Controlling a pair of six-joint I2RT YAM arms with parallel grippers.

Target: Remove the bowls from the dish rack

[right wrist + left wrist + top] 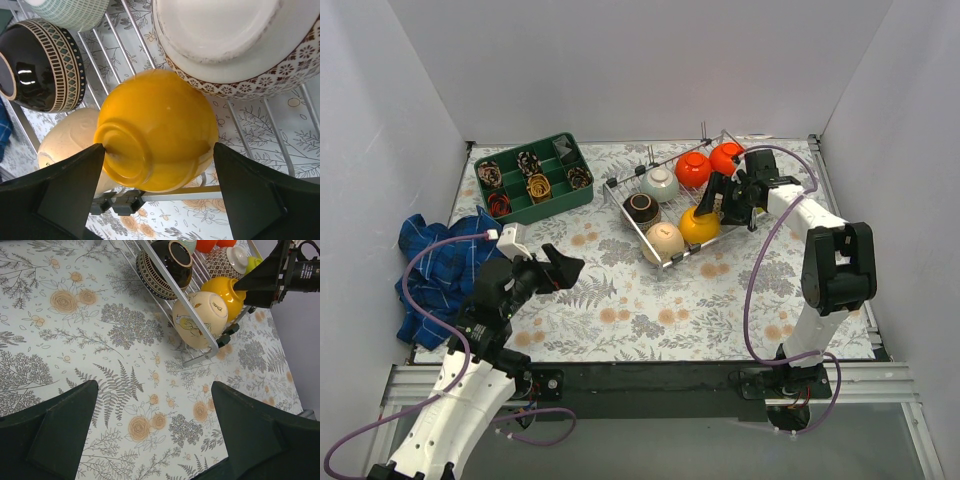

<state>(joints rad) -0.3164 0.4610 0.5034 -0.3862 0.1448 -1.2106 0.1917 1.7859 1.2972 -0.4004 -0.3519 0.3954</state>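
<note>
Orange-yellow glazed round bowl (155, 125) tipped on edge in silver wire dish rack (716, 240), flanked by right gripper (159, 148), claw wide for pinch. Left gripper (154, 386) equally wide, empty, parked clear.

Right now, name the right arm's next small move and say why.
Probably move the right gripper further down around the glossy orange-yellow round bowl. Its open fingers flank that bowl, which lies tipped at the front edge of the silver wire dish rack beside the beige bowl, with nothing gripped yet.
</note>
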